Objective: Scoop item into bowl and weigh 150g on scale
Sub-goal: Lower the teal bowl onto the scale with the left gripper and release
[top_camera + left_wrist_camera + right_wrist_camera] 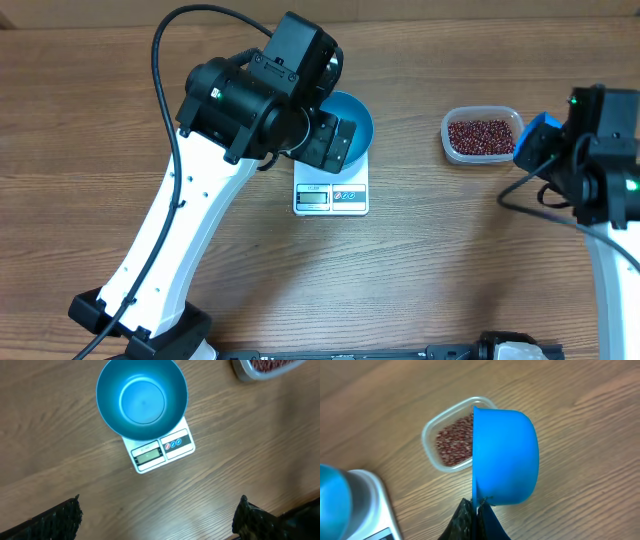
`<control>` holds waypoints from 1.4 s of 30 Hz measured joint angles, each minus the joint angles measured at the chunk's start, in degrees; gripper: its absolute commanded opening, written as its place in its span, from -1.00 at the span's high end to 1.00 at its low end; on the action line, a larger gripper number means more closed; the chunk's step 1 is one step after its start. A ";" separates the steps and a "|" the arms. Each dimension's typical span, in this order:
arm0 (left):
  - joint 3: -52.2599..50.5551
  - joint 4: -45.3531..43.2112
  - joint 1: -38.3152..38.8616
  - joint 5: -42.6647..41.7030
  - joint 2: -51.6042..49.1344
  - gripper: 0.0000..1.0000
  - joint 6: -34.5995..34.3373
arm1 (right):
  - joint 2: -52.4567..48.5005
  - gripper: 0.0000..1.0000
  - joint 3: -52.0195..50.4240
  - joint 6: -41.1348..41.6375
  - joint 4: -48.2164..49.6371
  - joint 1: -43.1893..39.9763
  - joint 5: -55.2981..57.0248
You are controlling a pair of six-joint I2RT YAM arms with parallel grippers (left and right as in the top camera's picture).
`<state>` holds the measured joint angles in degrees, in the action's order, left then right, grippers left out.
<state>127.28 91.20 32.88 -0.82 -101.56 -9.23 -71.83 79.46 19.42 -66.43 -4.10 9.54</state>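
The empty blue bowl stands on the white scale, whose display faces the table's front. My left gripper hangs high above them, open wide, with nothing between its fingers. In the overhead view the left gripper covers part of the bowl on the scale. The red-brown beans fill a clear tub to the right. My right gripper is shut on the handle of a small blue scoop, held on its side next to the tub; its inside is hidden.
The left arm's white link slants across the left half of the wooden table. The right arm stands at the right edge, with a black cable looping beside it.
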 measured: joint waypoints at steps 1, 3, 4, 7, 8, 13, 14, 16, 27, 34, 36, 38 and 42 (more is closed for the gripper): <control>0.00 0.00 0.00 -0.20 0.00 -0.99 1.64 | -1.07 0.93 0.00 -0.04 0.00 0.00 0.61; 0.00 0.02 0.00 -0.94 0.00 -0.99 5.05 | -3.13 0.93 0.02 -0.28 0.24 0.00 1.44; 0.00 0.02 0.00 -1.57 0.00 -0.99 6.95 | -4.28 0.93 0.04 -0.42 0.42 0.00 1.75; 0.00 0.11 0.00 -3.52 0.00 -0.99 11.04 | -7.87 0.93 0.57 -0.79 0.26 0.00 2.36; 0.00 0.11 0.00 -4.04 0.00 -0.99 12.09 | -8.98 0.93 1.16 -0.98 0.13 0.00 2.51; -0.68 -0.24 0.00 -5.27 0.00 -0.99 15.19 | -10.86 0.93 4.17 -1.60 0.07 0.00 3.08; -1.29 -0.42 0.00 -5.42 0.00 -0.99 15.67 | -10.84 0.93 5.07 -1.88 0.00 0.00 3.32; -3.10 -0.70 0.00 -5.64 0.00 -0.99 16.63 | -10.84 0.93 6.19 -2.34 0.26 0.00 3.85; -11.87 -5.86 0.00 -5.92 -0.02 -0.98 18.47 | -12.33 0.93 6.75 -6.16 0.39 0.00 6.34; -11.87 -6.58 0.00 -6.05 -0.02 -0.99 18.47 | -17.25 0.93 8.37 -8.94 0.04 1.70 8.13; -11.87 -6.60 0.00 -6.03 0.00 -0.99 18.47 | -18.03 0.93 9.44 -9.62 -0.28 2.89 8.94; -11.87 -6.86 0.00 -6.03 0.00 -0.99 18.47 | -18.73 0.93 10.71 -10.78 -0.44 4.28 10.03; -11.87 -7.65 0.00 -6.03 -0.02 -0.99 18.47 | -19.28 0.93 11.76 -12.24 -0.55 6.23 11.56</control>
<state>115.42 83.55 32.88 -6.85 -101.58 9.23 -91.11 91.22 7.18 -66.98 2.13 21.10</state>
